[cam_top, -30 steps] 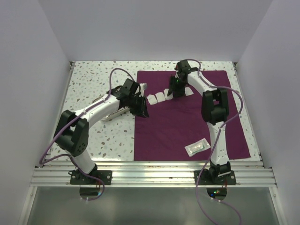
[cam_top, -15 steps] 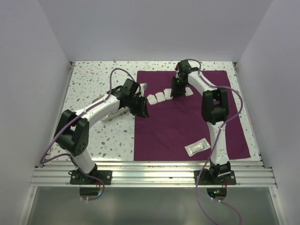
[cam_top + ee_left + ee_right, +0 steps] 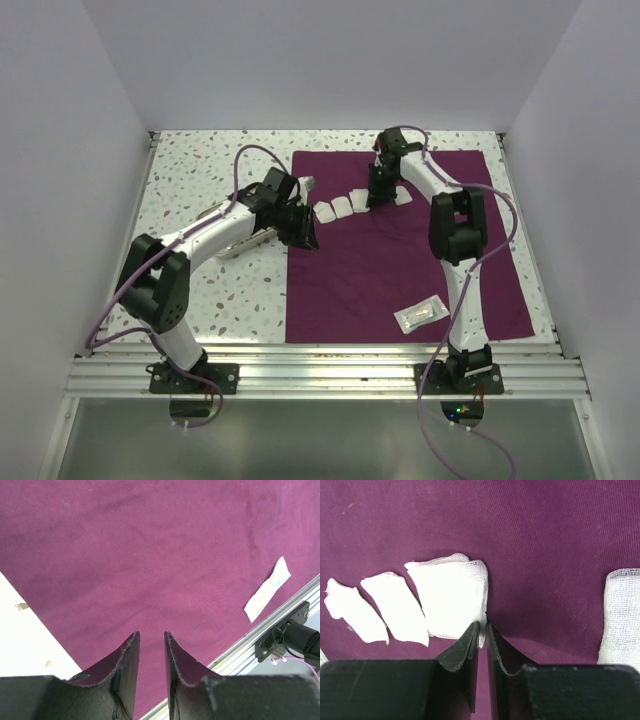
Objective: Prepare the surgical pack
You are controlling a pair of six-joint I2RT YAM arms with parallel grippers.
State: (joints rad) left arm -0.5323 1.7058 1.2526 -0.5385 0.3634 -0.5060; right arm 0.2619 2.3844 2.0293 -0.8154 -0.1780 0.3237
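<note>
Though flat, gauze corner between fingers

Matt drape, gauze squares, perhaps plastic pouch

You have the drape on the table's right half. Gauze squares lie in a row near the drape's far edge, and the pouch lies near its front edge.

We see soft, even light from above in all three views, bright and without glare. In the top view the arms throw only faint shadows on the drape. In the right wrist view the dark fingers, near the lens, are slightly blurred, while the weave of the gauze square is sharp.
</note>
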